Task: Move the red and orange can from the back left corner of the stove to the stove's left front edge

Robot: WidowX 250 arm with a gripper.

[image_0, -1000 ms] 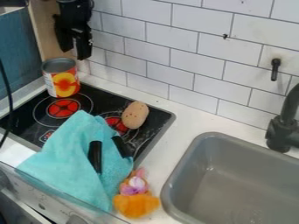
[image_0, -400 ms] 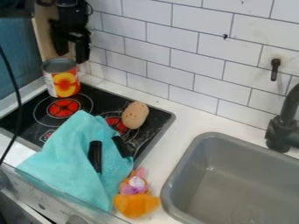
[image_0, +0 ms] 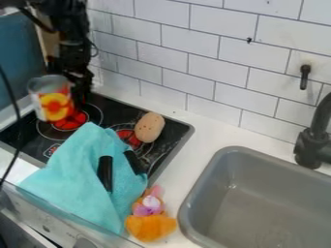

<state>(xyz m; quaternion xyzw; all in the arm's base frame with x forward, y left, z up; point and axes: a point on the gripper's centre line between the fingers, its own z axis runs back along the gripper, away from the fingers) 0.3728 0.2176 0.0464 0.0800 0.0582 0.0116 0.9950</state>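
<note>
The black gripper is low at the upper left, over the back left part of the stove, right up against the back right side of a can. The can is silver-topped with a red, orange and white label, blurred, near the stove's left edge; whether it is held or only pushed is unclear. A brown, potato-like object lies on the right burner. A turquoise cloth drapes over the stove's front, with two black handle-like pieces on it.
An orange and pink plush toy lies on the counter between cloth and sink. The grey sink and its black faucet are at the right. A white tiled wall runs behind the stove.
The gripper has come down beside the can. The can has shifted left and towards the stove's front. The cable at the left has swung; cloth, potato-like object and toy are unmoved.
</note>
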